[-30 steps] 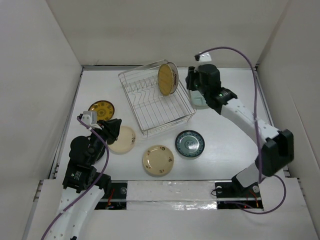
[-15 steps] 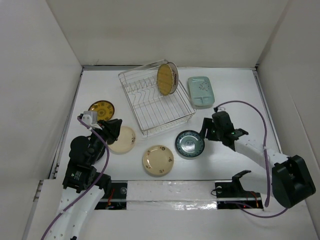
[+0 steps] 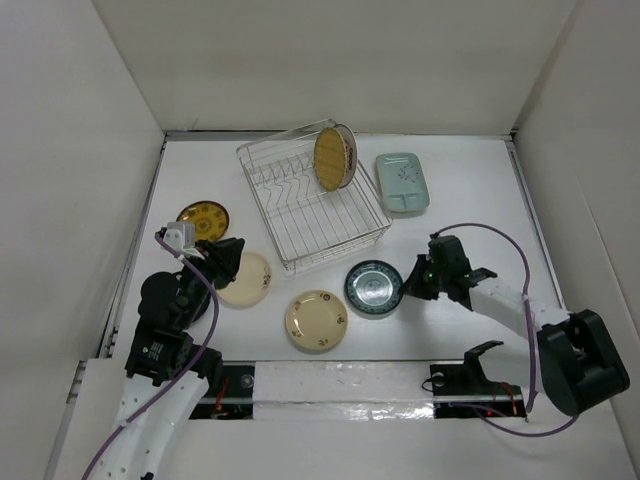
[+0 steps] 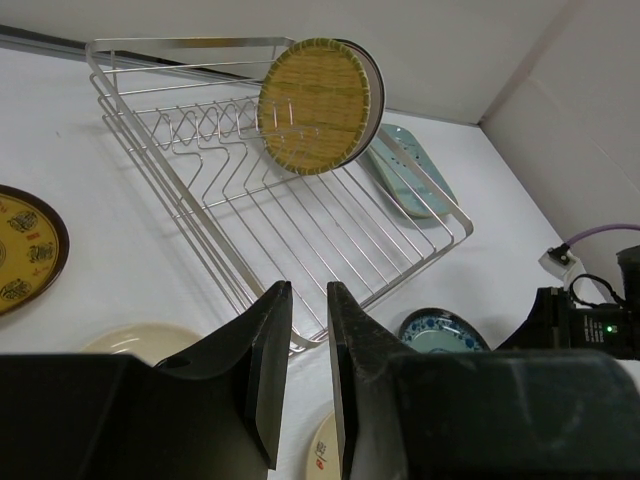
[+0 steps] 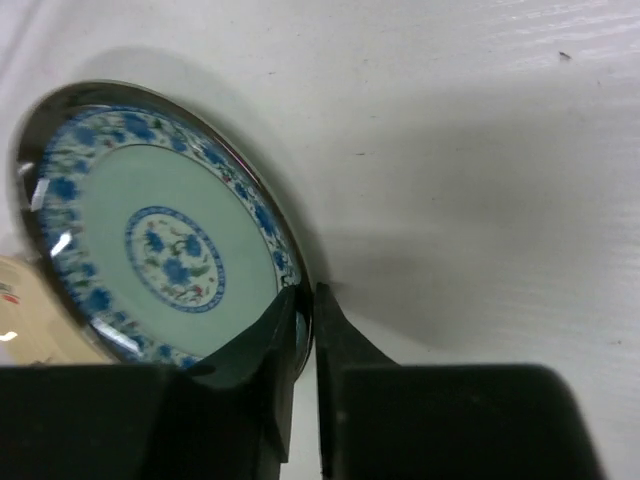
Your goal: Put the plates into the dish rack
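My right gripper (image 3: 408,284) (image 5: 305,292) is shut on the right rim of the dark teal plate (image 3: 373,289) (image 5: 170,250), which has a blue floral pattern and lies low on the table. The silver wire dish rack (image 3: 340,250) (image 4: 190,205) holds a woven tan plate (image 3: 333,157) (image 4: 315,105) and a dark-rimmed plate upright at its far end. My left gripper (image 3: 222,262) (image 4: 308,290) is empty, its jaws a narrow gap apart, over a cream plate (image 3: 245,278). A cream plate with red print (image 3: 317,320) lies in front of the rack.
A brown-and-yellow patterned plate (image 3: 203,217) (image 4: 20,250) lies left of the rack. A pale green rectangular plate (image 3: 402,182) (image 4: 405,180) lies right of it. White walls enclose the table on three sides. The right arm's purple cable (image 3: 500,240) loops above the table.
The right arm swung from beside the pale green plate down to the dark teal plate, closed on its rim and nudged it slightly left. The left arm has not moved.
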You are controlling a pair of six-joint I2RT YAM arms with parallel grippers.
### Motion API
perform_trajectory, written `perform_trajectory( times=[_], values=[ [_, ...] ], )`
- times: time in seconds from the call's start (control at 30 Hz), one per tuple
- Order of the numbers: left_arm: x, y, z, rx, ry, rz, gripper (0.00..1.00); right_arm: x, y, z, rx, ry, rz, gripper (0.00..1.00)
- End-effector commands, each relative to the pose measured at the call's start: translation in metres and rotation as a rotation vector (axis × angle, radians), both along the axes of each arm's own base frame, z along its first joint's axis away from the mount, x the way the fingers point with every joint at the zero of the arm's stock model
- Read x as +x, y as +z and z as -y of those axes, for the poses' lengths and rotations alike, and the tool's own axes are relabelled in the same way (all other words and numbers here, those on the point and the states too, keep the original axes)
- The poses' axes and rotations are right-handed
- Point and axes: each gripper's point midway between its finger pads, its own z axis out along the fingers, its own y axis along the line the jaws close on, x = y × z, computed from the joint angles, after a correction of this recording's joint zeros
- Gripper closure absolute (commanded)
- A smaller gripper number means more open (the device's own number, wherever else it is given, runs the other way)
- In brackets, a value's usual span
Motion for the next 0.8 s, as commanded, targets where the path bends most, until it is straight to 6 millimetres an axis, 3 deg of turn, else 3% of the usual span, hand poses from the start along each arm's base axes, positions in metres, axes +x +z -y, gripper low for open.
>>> perform_trajectory(
  times=[0.0, 0.03, 0.13, 0.17, 0.23, 0.27, 0.33, 0.37, 0.43, 0.5, 0.6, 0.63, 0.67, 0.73, 0.77],
  values=[
    [0.000, 0.010, 0.002, -0.004, -0.011, 0.036, 0.81, -0.002, 0.003, 0.013, -0.034, -0.101, -0.006, 0.95],
    [-0.001, 0.011, 0.002, -0.008, -0.013, 0.039, 0.82, -0.001, 0.012, 0.017, -0.038, -0.124, 0.013, 1.00],
    [-0.001, 0.011, 0.002, -0.007, -0.013, 0.040, 0.81, -0.002, 0.029, 0.026, -0.078, -0.140, 0.051, 1.00],
    [-0.001, 0.011, 0.003, -0.007, -0.014, 0.041, 0.81, 0.007, 0.054, 0.029, -0.094, -0.148, 0.129, 1.00],
    [-0.001, 0.011, 0.003, -0.008, -0.019, 0.043, 0.81, 0.004, 0.077, 0.030, -0.104, -0.132, 0.163, 1.00],
    [-0.001, 0.012, 0.004, -0.008, -0.021, 0.044, 0.81, 0.010, 0.112, 0.022, -0.069, -0.099, 0.250, 1.00],
    [-0.002, 0.012, 0.004, -0.009, -0.022, 0.046, 0.81, 0.014, 0.150, 0.009, -0.043, -0.052, 0.340, 1.00],
    [-0.002, 0.012, 0.004, -0.009, -0.024, 0.048, 0.81, 0.026, 0.185, 0.007, -0.059, -0.051, 0.421, 1.00],
    [-0.002, 0.014, 0.003, -0.011, -0.022, 0.053, 0.81, 0.036, 0.213, -0.002, -0.097, -0.026, 0.478, 1.00],
    [-0.004, 0.015, 0.004, -0.014, -0.025, 0.058, 0.81, 0.065, 0.243, -0.016, -0.155, -0.015, 0.544, 1.00],
    [-0.005, 0.017, 0.003, -0.014, -0.022, 0.066, 0.81, 0.100, 0.270, -0.036, -0.250, -0.024, 0.644, 1.00],
    [-0.005, 0.018, 0.003, -0.017, -0.022, 0.069, 0.81, 0.124, 0.278, -0.048, -0.291, -0.041, 0.659, 1.00],
    [-0.006, 0.018, 0.002, -0.018, -0.022, 0.071, 0.81, 0.140, 0.283, -0.043, -0.384, -0.082, 0.692, 1.00],
    [-0.006, 0.018, 0.002, -0.018, -0.019, 0.073, 0.82, 0.179, 0.292, -0.062, -0.454, -0.109, 0.731, 1.00],
    [-0.007, 0.019, 0.002, -0.019, -0.020, 0.077, 0.81, 0.192, 0.295, -0.060, -0.532, -0.118, 0.746, 1.00]
  ],
)
